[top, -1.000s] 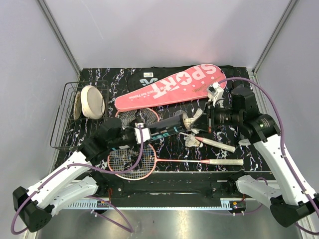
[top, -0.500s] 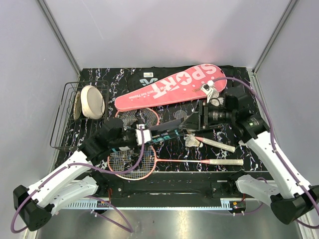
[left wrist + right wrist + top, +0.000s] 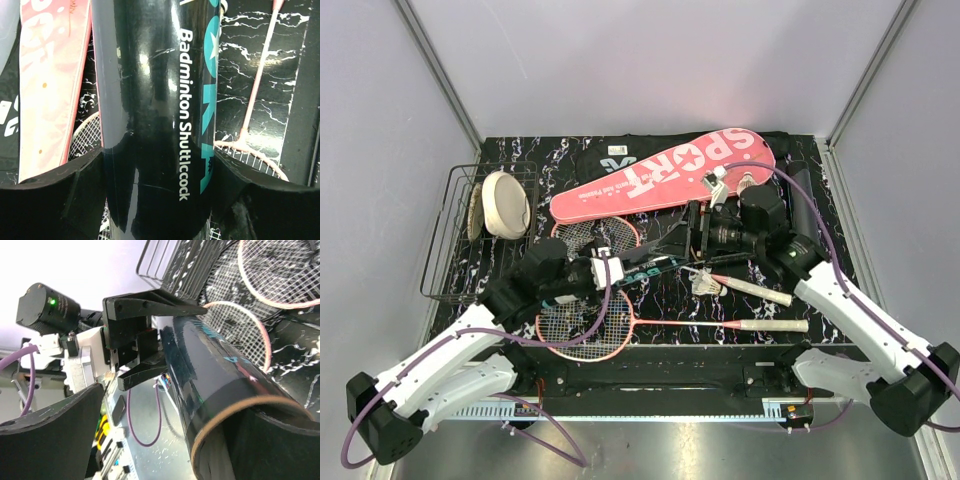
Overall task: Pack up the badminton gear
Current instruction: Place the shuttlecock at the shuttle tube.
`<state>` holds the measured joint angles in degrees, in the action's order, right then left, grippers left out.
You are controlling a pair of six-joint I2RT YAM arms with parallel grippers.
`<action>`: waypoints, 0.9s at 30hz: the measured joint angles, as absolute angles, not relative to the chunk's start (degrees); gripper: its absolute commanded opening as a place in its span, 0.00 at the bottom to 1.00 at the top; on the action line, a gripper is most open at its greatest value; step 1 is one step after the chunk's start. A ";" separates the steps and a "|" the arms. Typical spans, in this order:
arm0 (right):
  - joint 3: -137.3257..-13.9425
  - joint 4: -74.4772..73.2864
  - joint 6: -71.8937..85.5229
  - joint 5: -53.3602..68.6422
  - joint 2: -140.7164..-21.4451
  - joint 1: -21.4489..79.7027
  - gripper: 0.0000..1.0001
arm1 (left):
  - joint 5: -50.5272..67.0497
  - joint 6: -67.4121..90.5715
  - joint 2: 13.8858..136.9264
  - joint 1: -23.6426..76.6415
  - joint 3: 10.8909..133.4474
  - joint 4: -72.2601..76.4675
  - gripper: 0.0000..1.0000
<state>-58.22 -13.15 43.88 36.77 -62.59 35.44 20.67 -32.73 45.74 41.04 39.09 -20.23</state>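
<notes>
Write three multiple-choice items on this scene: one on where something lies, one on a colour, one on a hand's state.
1. The cream disc lies: A) in the wire basket B) on the racket case C) under the dark tube.
2. The racket case is: A) blue B) pink C) green.
3. The left hand is: A) open and empty B) shut on the cream disc C) shut on the dark tube.

1 A, the disc sits within the basket's wire walls. 2 B, its pink cover reads SPORT. 3 C, the left wrist view shows the tube clamped in it.
</notes>
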 measured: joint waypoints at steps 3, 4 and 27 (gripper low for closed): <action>-59.77 -16.64 42.41 32.05 -61.12 35.27 1.00 | 18.04 -31.79 45.82 41.65 39.00 -18.94 0.00; -60.73 -18.20 41.85 30.92 -60.62 34.26 1.00 | 16.56 -31.38 45.93 41.76 38.98 -18.31 0.00; -61.52 -20.97 26.94 17.78 -82.13 2.33 0.75 | -4.08 -26.68 47.90 41.56 39.42 -13.78 0.00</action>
<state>-61.52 -20.97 26.94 17.78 -82.13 2.33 -4.08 -26.68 47.90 41.56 39.42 -13.78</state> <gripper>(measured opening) 0.794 0.724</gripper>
